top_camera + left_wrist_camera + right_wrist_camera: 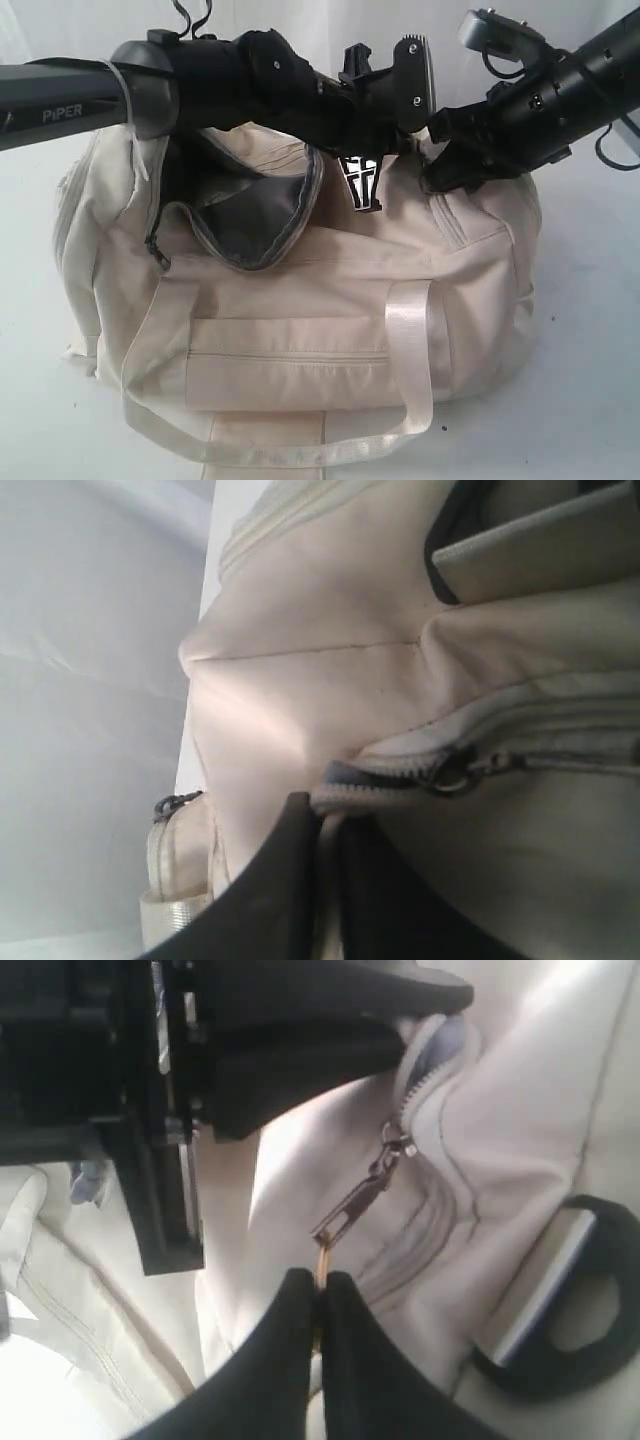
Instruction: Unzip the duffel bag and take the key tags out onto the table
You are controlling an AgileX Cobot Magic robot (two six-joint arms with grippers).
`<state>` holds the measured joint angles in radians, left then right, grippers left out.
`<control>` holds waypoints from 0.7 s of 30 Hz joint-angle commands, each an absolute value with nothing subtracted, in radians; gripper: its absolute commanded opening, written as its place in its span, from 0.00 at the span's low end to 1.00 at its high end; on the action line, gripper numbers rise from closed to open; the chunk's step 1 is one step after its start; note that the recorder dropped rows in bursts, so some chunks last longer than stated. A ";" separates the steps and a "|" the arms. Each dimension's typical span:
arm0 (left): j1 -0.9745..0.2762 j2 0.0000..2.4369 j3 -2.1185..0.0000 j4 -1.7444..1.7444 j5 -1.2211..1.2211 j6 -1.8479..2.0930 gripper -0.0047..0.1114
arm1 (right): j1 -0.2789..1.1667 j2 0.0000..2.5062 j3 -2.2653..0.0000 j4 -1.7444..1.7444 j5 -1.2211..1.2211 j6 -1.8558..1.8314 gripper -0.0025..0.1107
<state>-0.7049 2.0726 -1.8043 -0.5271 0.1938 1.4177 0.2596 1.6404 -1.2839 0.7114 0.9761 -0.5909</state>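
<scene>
I have the bag [330, 300] sitting on the table [590, 400], front pocket toward the exterior camera; its top gapes on the left, dark lining [250, 220] showing; my left gripper [322, 818] is clamped on cream fabric at the edge of the zip [415, 1090]; my right gripper [320, 1288] is pinched tight on the tip of the pull [350, 1210], just beside the left one, over the bag's top.
</scene>
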 commanded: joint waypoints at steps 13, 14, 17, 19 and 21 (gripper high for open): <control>-0.680 2.072 -1.816 -0.534 0.128 1.359 0.04 | 0.269 1.540 -1.199 0.636 1.071 -0.516 0.02; -0.680 2.072 -1.816 -0.534 0.123 1.359 0.04 | 0.270 1.538 -1.195 0.638 1.071 -0.516 0.02; -0.680 2.072 -1.825 -0.534 0.119 1.357 0.04 | 0.271 1.527 -1.195 0.641 1.078 -0.516 0.02; -0.680 2.072 -1.830 -0.534 0.103 1.357 0.04 | 0.271 1.515 -1.195 0.655 1.078 -0.518 0.02; -0.680 2.070 -1.830 -0.534 0.081 1.357 0.04 | 0.271 1.505 -1.195 0.658 1.071 -0.518 0.02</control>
